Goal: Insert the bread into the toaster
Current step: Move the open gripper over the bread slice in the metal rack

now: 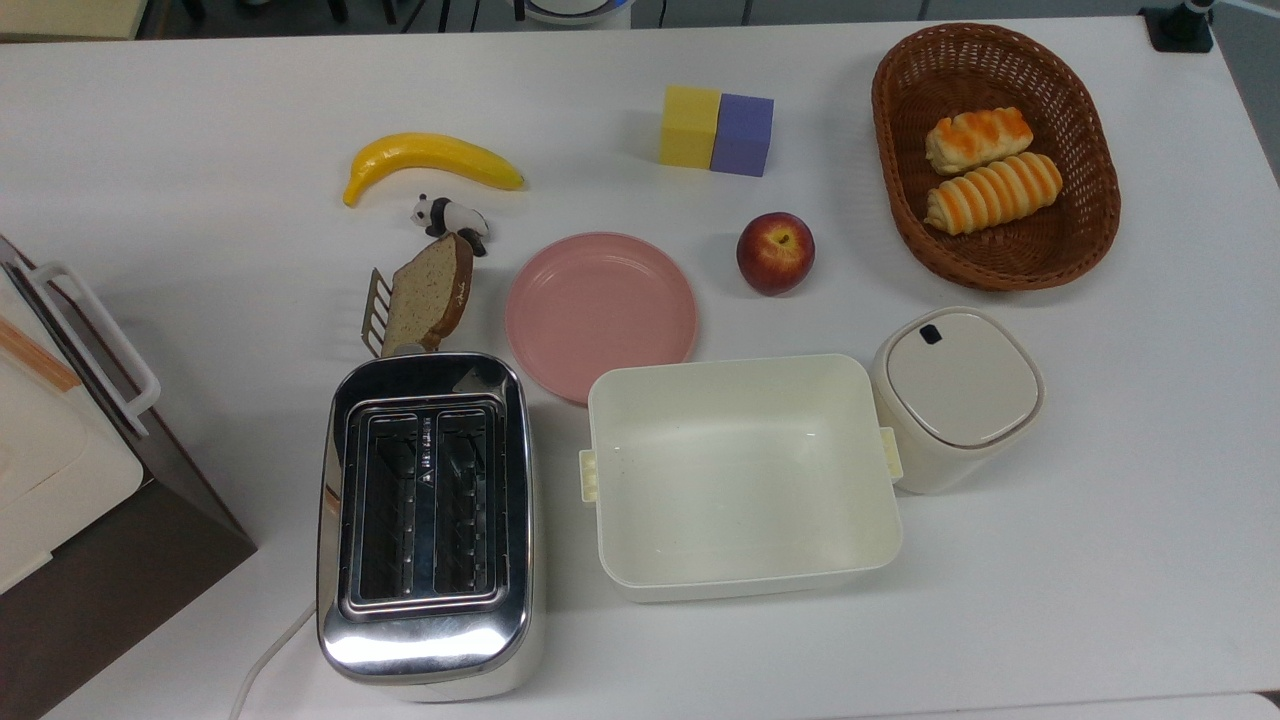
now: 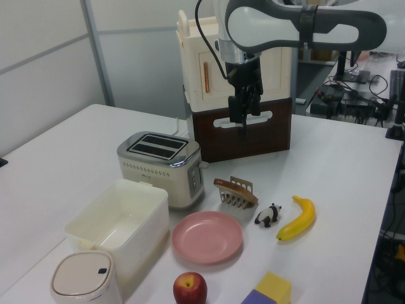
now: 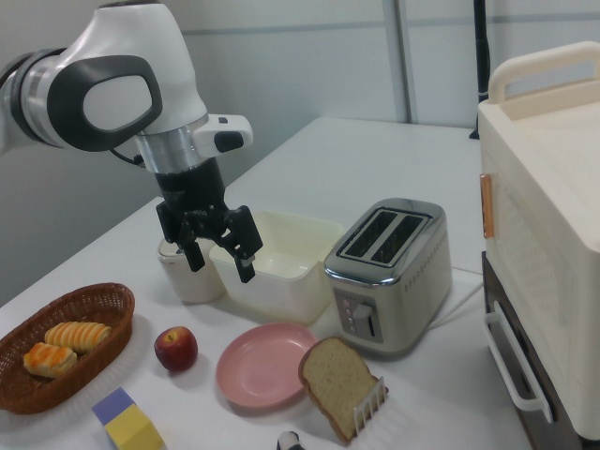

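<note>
Bread (image 1: 430, 293), a tan slice leaning in a small wire rack (image 1: 376, 311), sits in the top view just above the chrome toaster (image 1: 428, 524), whose two slots are empty. Left view: the gripper (image 2: 243, 113) hangs high above the table, well apart from the slice. Right view: its fingers (image 3: 244, 250) stand spread, holding nothing. A good approach would descend over the slice's exposed upper crust edge and pinch across its thin faces, clear of the rack's tines.
</note>
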You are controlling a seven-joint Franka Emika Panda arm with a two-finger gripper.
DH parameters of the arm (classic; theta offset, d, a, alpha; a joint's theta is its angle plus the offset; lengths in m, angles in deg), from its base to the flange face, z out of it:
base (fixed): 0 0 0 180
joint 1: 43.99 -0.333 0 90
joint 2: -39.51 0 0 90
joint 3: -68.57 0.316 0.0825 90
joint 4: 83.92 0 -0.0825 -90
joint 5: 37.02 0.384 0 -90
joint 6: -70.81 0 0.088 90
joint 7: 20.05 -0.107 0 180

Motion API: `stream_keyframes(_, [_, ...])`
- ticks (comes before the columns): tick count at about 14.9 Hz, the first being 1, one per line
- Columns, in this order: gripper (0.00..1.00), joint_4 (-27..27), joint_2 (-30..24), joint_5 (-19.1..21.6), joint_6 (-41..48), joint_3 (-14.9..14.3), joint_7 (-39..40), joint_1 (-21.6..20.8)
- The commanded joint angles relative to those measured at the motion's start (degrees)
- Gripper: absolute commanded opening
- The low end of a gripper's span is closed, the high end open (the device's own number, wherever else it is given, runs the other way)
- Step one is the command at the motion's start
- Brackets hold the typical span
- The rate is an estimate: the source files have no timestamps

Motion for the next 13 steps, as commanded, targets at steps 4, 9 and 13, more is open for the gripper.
stream_keyframes(4, [1.0,-2.26,-0.82,0.95,-1.69,-0.4,2.4,-0.19])
stream_keyframes(9, [1.0,-4.36,0.32,0.86,-9.75,-0.48,2.58,0.6])
stream_keyframes(13, [1.0,-4.9,4.88,0.07,-15.57,-0.57,2.49,0.86])
